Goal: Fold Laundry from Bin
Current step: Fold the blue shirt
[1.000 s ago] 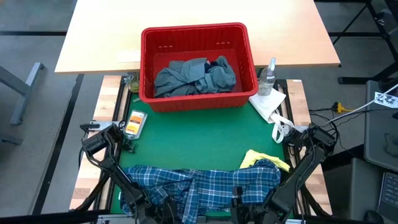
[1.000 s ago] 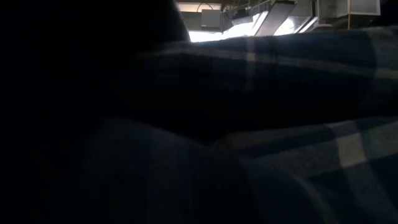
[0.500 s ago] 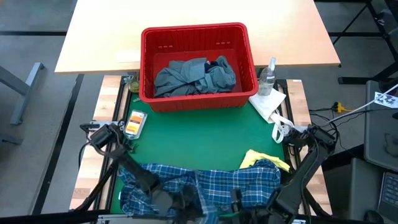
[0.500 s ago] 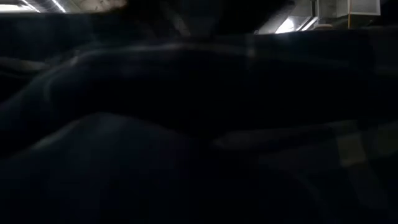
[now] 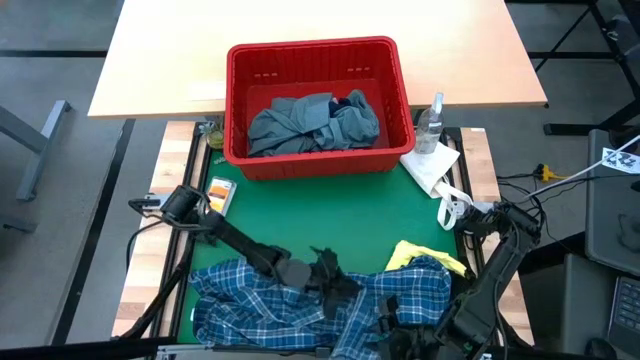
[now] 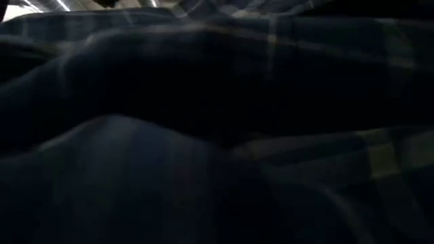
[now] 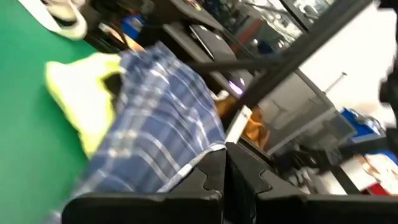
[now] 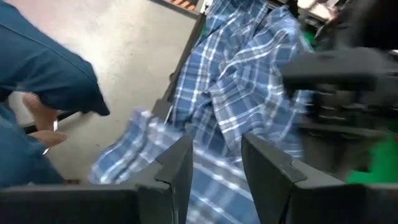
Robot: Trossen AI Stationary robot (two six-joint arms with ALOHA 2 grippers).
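Two tools work the plaid shirt (image 5: 320,300): left tool (image 5: 335,280) clamped on its fabric, right tool (image 5: 392,322) with fingers apart. No legible writing.

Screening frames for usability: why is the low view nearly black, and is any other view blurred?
Low view: the plaid shirt lies right against the lens, blocking the light. Left wrist view: motion-smeared, especially the room beyond the table. Right wrist view: softer blur on the shirt and on a person's trouser leg. High view: sharp and evenly lit, red bin clear.
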